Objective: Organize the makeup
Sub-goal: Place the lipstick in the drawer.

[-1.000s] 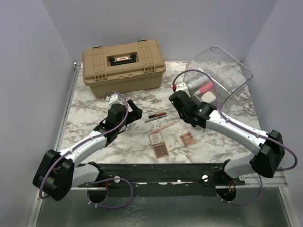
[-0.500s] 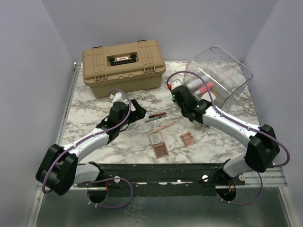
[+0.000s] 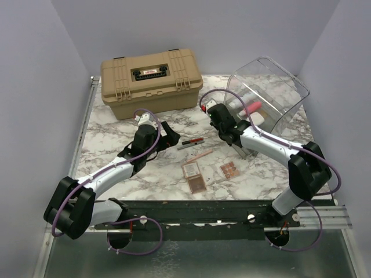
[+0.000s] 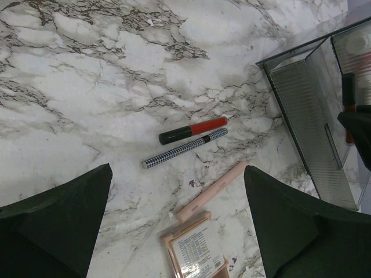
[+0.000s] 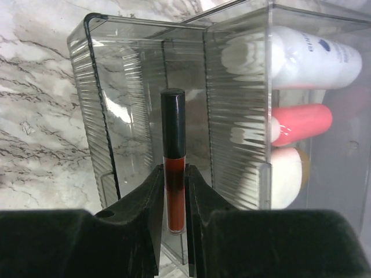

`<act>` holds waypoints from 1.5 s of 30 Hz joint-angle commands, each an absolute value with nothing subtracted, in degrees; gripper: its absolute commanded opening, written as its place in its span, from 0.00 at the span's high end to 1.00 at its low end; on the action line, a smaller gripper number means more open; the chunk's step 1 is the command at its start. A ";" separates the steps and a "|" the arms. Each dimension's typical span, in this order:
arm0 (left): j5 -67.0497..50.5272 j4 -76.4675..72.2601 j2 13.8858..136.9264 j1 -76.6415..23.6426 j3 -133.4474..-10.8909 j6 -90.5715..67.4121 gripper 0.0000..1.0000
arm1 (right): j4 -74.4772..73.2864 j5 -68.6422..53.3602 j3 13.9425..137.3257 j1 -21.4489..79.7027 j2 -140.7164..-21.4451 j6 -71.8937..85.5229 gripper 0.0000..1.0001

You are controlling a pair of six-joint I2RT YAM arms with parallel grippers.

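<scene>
Marble tabletop (image 3: 116,145), walled in pale grey; we report from left to right.

The tan hard case (image 3: 152,81) stands shut, beyond the left gripper (image 3: 166,133) and apart from it. That gripper hangs over the surface with its jaws spread wide and nothing between them. It edged forward within the last second and has since held its place.

Just ahead of those jaws lie a red gloss tube with a black cap (image 4: 194,130) and a checkered pencil (image 4: 185,148), side by side and close together. Nearer in lies a pink stick (image 4: 211,191), and below it the palettes (image 3: 191,168). None of these has shifted over the last second.

The right gripper (image 5: 174,174) is clenched on a red gloss tube (image 5: 173,133), held upright between the pads with its black cap uppermost. Over the last second this arm has shifted and dipped a little at the mouth of the clear bin (image 5: 98,87). A bare compartment now sits directly ahead of the jaws. We cannot tell from the wrist view whether the tube has yet crossed its lip.

To the right of the jaws, the neighbouring compartment holds a white tube (image 5: 313,55), a pink tube (image 5: 301,124) and a white oval piece (image 5: 287,174), stacked in that order.

We judge one more item to be at the point of stowing, with the other gloss tube, pencil, stick and palettes left to collect.
</scene>
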State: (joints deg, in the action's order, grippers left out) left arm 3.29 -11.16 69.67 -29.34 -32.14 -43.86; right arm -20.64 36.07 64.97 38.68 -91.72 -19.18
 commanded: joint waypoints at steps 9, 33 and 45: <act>1.76 -11.99 68.47 -29.12 -33.54 -43.25 0.02 | -19.00 34.81 63.93 38.31 -95.44 -18.55 0.72; 2.20 -11.60 69.77 -29.09 -33.04 -43.18 0.02 | -31.90 19.23 74.85 38.26 -86.85 -6.86 0.66; 5.47 -11.10 68.25 -29.00 -31.68 -42.80 0.02 | -24.22 1.00 66.49 42.74 -84.29 -5.58 0.53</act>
